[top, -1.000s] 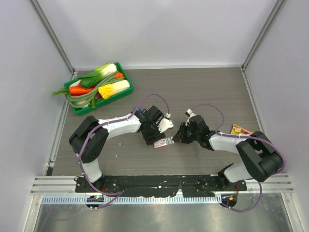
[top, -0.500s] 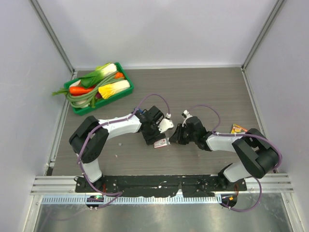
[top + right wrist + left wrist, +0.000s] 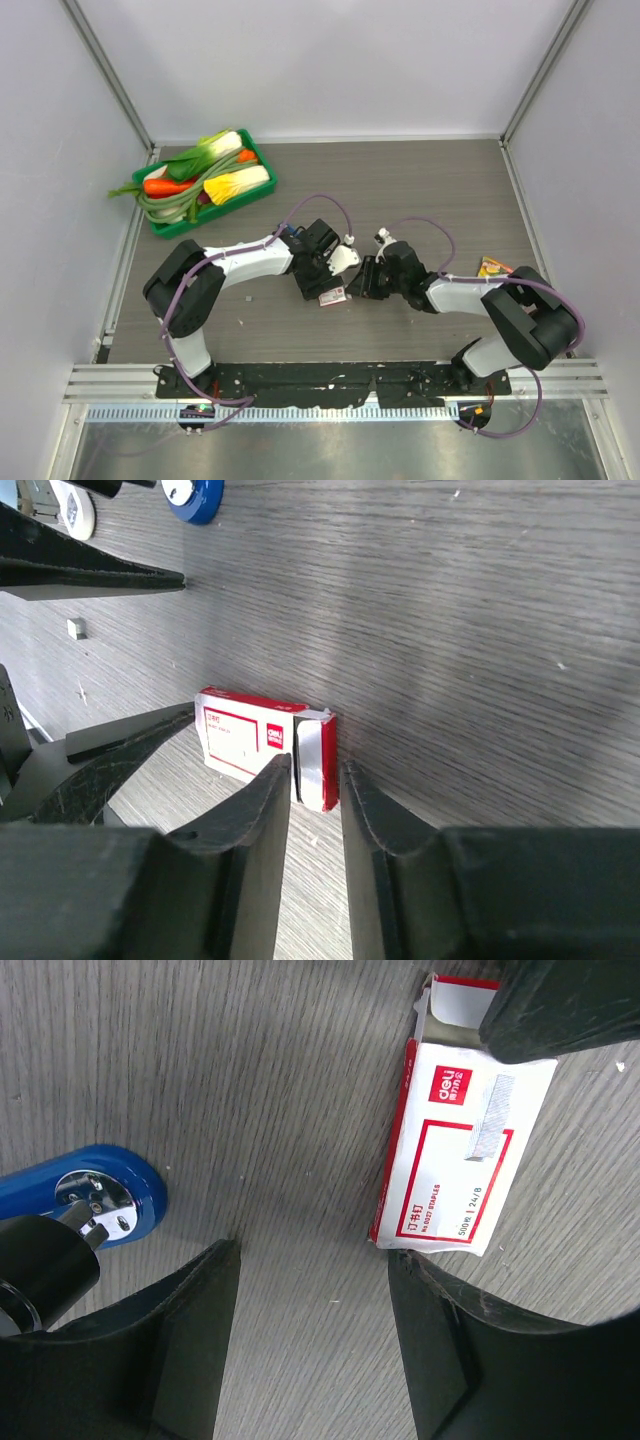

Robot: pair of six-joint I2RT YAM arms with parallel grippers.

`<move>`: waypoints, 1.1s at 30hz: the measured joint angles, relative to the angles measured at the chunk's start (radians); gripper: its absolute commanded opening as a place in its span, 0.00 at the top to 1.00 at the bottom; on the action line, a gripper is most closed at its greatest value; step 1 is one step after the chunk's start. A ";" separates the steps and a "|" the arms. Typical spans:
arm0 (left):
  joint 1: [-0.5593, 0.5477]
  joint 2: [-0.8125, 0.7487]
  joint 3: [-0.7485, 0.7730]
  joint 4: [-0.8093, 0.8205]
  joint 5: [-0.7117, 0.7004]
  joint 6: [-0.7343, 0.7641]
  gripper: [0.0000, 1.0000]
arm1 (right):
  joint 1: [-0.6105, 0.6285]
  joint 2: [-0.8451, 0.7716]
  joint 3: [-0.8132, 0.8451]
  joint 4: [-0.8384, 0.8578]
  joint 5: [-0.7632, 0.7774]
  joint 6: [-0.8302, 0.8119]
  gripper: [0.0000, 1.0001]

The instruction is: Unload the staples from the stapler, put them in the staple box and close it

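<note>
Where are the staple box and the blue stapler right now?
staple box [image 3: 465,1160], left wrist view, middle of its printed top face.
blue stapler [image 3: 135,1188], left wrist view, its blue rounded end beside the metal plate.

- The blue stapler [image 3: 100,1192] is cut off by the left wrist view's edge.
- A corner of the box [image 3: 450,1160] is covered by a finger [image 3: 560,1005] of the right gripper [image 3: 317,770].

The red-and-white staple box [image 3: 465,1150] carries a red "deli" logo and reads "STAPLES" and "24/6".
</note>
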 measured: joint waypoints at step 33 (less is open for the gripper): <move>-0.002 0.000 0.000 -0.001 0.001 0.000 0.48 | 0.019 -0.040 0.020 -0.076 0.049 -0.053 0.77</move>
